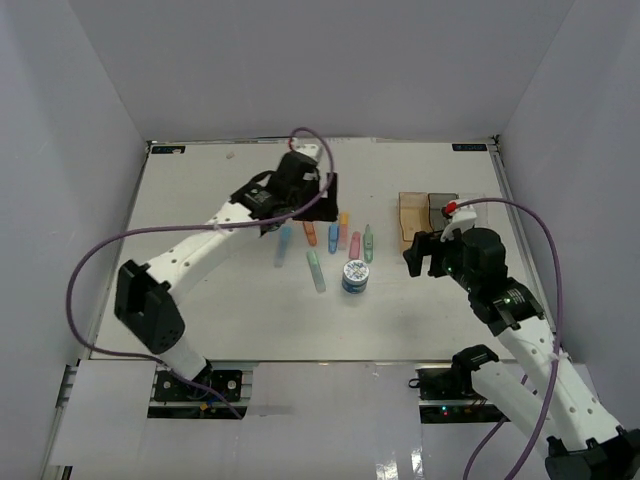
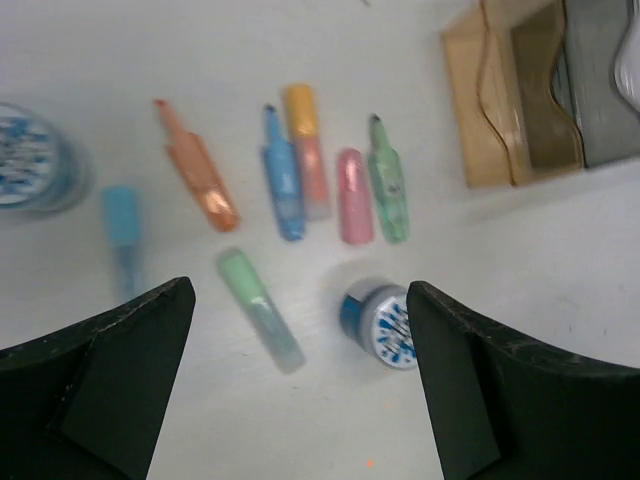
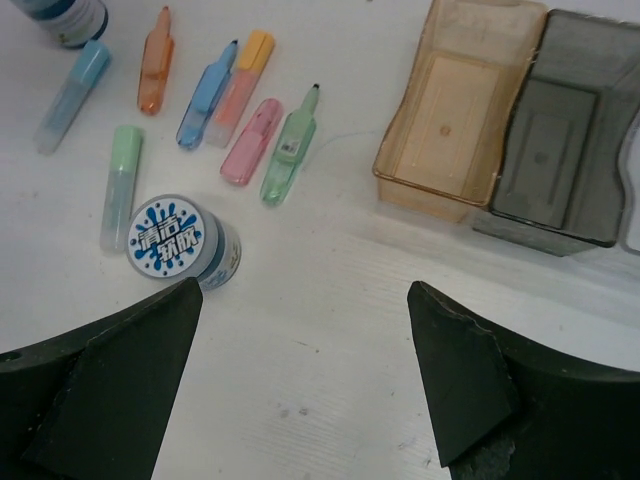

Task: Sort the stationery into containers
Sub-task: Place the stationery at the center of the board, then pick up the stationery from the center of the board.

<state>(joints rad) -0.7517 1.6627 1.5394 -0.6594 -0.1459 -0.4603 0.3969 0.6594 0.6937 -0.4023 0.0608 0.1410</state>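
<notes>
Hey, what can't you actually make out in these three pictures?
1. Clear bin: cut off by the right edge in both wrist views; pale and tiny from above.
2. Second tub: cut by the left edge in the left wrist view and the top edge in the right wrist view; not seen from above, apparently beneath the left arm.

7 pastel sticks point(image 3: 250, 140) lie flat, clustered on the surface point(image 3: 330, 300). 1 patterned tub point(image 3: 180, 240) stands upright just beside the mint stick point(image 3: 120, 185). The amber bin point(image 3: 455, 120) and grey bin point(image 3: 555, 150) touch, side by side.
</notes>
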